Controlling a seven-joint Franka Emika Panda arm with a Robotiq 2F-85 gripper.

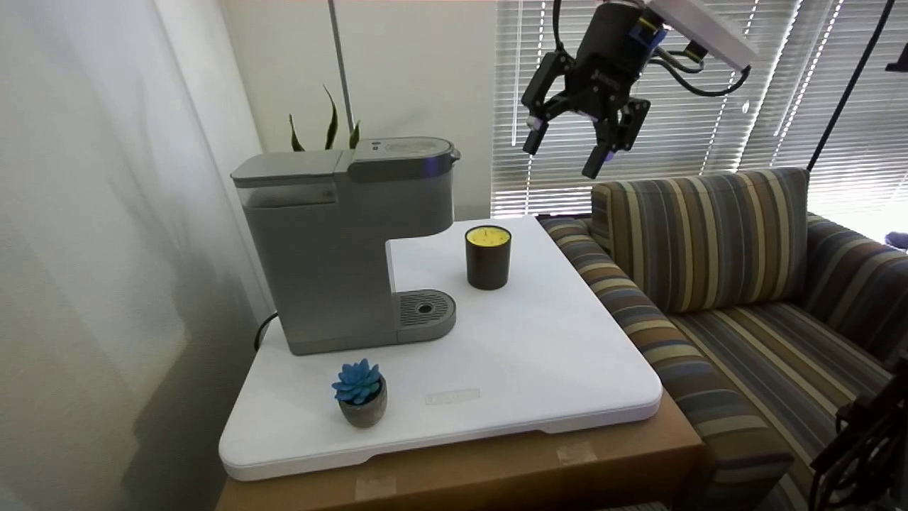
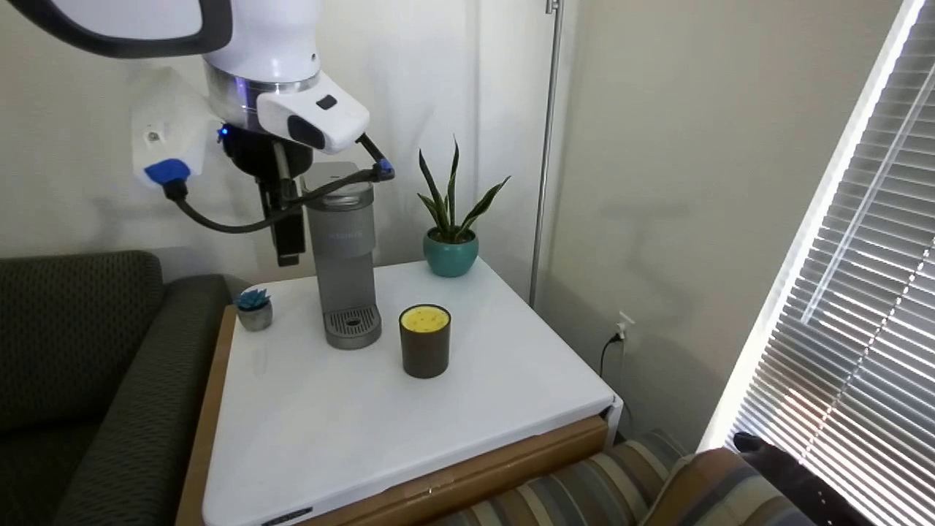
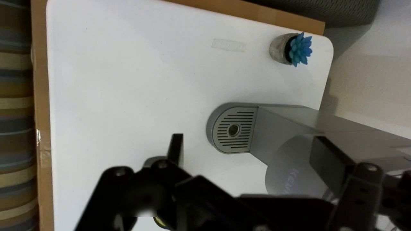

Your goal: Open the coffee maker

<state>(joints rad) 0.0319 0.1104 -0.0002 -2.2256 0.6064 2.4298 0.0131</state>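
The grey coffee maker [image 1: 319, 270] stands upright on the white table. It also shows in an exterior view [image 2: 349, 274] and in the wrist view [image 3: 276, 128]. Its flat top lid [image 1: 401, 147] lies closed, with a small front lip over the brew head. The round drip tray [image 3: 233, 130] is bare. My gripper [image 1: 565, 151] is open and empty, in the air in front of the brew head and apart from it. In the wrist view, the gripper's fingers [image 3: 252, 147] are wide apart, and the lower brew head is partly covered by a finger. The lid is not visible there.
A dark candle jar [image 1: 488, 264] stands near the drip tray. A small blue succulent [image 1: 363, 403] stands beside the machine, and a teal-potted plant [image 2: 451, 256] on its other side. A wall is behind the machine. A striped armchair [image 1: 699, 245] borders the white table [image 1: 539, 369].
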